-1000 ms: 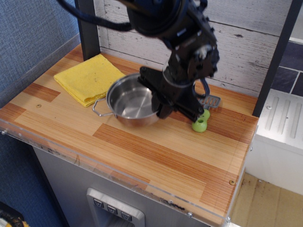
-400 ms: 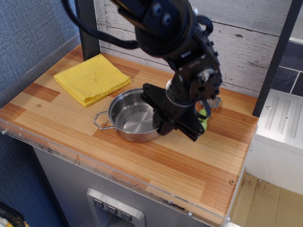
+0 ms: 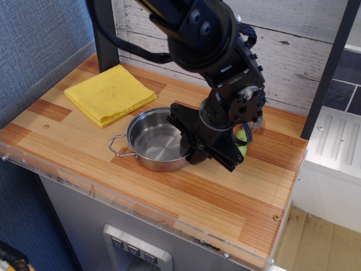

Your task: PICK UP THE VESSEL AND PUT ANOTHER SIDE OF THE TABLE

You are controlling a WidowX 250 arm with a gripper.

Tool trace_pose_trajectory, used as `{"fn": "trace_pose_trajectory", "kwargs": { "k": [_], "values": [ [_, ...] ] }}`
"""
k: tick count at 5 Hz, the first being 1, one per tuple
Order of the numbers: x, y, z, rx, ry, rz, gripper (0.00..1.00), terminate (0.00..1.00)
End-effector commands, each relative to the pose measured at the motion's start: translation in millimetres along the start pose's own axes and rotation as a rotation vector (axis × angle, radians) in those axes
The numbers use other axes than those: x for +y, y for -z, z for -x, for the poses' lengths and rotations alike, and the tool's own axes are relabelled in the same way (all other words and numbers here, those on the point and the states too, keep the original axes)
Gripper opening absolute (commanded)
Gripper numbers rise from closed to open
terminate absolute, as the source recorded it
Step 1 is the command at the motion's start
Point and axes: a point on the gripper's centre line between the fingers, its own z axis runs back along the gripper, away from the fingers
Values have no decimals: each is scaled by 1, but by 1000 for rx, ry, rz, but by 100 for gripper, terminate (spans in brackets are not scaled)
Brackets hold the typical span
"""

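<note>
A shallow steel pot (image 3: 156, 141) sits on the wooden table (image 3: 186, 197), a little left of the middle and closer to the near edge than to the far wall. Its shiny inside faces up, and one wire loop handle sticks out on its left side toward the near-left corner; the handle on the opposite side is hidden behind the arm. The black gripper (image 3: 194, 148) comes down from the upper middle and meets the pot at its right rim, with one dark finger reaching down inside the bowl against the wall and the rest of the tool lying outside the rim, so the jaws look closed on the right wall of the pot, though the outer finger is mostly hidden by the wrist. I cannot tell whether the pot's base is resting on the wood or is just clear of it. A flat folded yellow cloth (image 3: 109, 93) lies on the far-left part of the table, just beside the pot's far-left rim without clearly touching it. A small green object (image 3: 243, 139) shows just right of the wrist, mostly covered by the arm. The right half of the table, toward the near-right corner, shows bare reddish and light planks, and a clear plastic strip runs along the near edge.
</note>
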Motion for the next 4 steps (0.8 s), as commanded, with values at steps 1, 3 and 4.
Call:
{"fn": "trace_pose_trajectory", "kwargs": {
  "k": [1,3,4],
  "values": [
    [6,-13,-5,-52,-21,-19,100,0],
    [10,-34,-12,-107,-36,83,100,0],
    [13,-53,-19,-141,-42,158,100,0]
  ]
}}
